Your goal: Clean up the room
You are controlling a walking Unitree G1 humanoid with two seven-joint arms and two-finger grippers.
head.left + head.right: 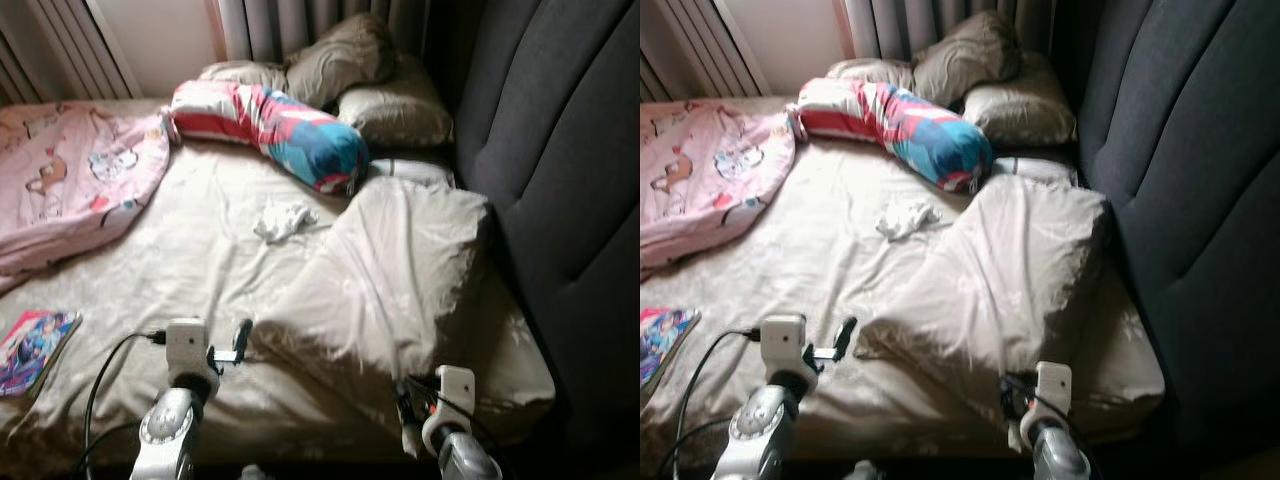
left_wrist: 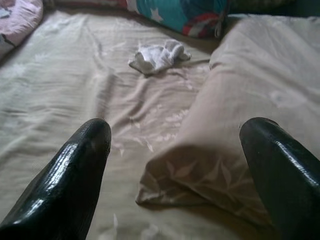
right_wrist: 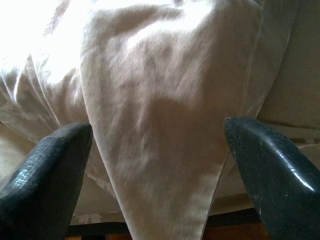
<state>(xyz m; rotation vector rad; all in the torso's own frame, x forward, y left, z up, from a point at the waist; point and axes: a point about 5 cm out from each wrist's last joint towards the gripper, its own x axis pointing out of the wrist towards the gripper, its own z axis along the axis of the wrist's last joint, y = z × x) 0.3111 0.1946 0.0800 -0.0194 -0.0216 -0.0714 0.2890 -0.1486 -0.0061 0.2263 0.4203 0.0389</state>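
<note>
Pillow (image 1: 400,270), beige, lies flat on bed (image 1: 200,270) beside dark headboard (image 1: 560,180). Left gripper (image 2: 175,165) fingers wide apart, just off pillow's near corner. Right gripper (image 3: 157,165) fingers spread wide over pillow's near edge. White crumpled cloth (image 1: 282,219) mid-bed; colourful bolster (image 1: 270,125) behind; pink blanket (image 1: 70,175) far left.

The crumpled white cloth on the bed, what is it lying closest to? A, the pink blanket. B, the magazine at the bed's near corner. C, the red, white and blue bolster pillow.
C: the white cloth lies on the sheet just below the bolster pillow, well apart from the magazine and the pink blanket.
</note>
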